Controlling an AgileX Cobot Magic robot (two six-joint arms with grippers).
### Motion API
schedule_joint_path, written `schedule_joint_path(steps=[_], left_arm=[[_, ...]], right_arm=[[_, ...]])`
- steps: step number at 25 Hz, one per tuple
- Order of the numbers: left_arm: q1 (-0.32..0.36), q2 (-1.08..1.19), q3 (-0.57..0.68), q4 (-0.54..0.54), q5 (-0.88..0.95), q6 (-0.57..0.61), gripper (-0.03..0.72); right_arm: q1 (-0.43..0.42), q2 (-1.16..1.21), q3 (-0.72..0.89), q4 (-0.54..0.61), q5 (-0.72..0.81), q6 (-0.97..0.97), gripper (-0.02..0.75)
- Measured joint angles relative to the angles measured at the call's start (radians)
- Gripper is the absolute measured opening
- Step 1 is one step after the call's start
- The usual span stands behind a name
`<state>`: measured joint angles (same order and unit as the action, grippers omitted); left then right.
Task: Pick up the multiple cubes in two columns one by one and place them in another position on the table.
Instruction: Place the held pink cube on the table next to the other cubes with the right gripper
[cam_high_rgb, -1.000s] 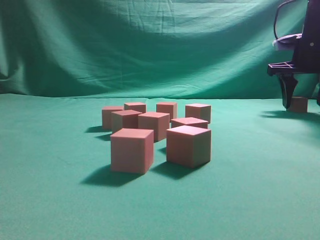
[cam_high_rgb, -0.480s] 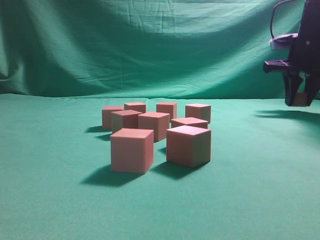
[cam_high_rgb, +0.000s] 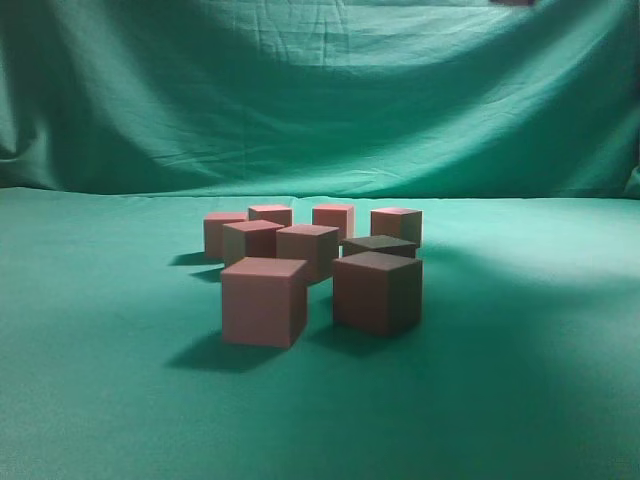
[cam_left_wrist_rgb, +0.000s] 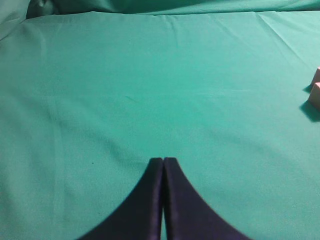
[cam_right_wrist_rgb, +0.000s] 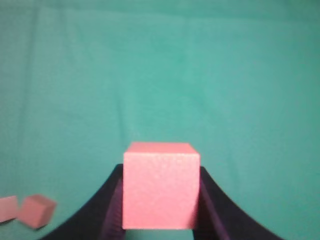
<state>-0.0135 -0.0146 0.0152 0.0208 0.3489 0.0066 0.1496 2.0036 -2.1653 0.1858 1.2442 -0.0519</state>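
carrying one matte pinkish-red solid cube (cam_right_wrist_rgb: 161, 185) clamped in right gripper (cam_right_wrist_rgb: 161, 220), high above green cloth table (cam_right_wrist_rgb: 225, 90); next, lowering to set down well apart from cluster of pinkish cubes (cam_high_rgb: 310, 265). left gripper (cam_left_wrist_rgb: 163, 162) pressed closed, empty.

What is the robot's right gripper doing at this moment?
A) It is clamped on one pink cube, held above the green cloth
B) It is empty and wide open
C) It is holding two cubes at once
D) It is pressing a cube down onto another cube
A: in the right wrist view the right gripper has its two dark fingers closed on either side of a single pink cube, with the green table below.
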Motion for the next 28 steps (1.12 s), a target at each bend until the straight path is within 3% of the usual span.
schedule_joint_path(steps=[7, 17, 22, 28], left_arm=[[0.0, 0.0, 0.0, 0.0, 0.0, 0.0, 0.0], [0.0, 0.0, 0.0, 0.0, 0.0, 0.0, 0.0], [0.0, 0.0, 0.0, 0.0, 0.0, 0.0, 0.0], [0.0, 0.0, 0.0, 0.0, 0.0, 0.0, 0.0]], right_arm=[[0.175, -0.174, 0.021, 0.012, 0.014, -0.008, 0.253], [0.545, -0.313, 0.437, 0.012, 0.008, -0.014, 0.253], [0.694, -0.311, 0.6, 0.012, -0.107, -0.044, 0.253], [0.807, -0.227, 0.691, 0.0, -0.233, -0.059, 0.253]])
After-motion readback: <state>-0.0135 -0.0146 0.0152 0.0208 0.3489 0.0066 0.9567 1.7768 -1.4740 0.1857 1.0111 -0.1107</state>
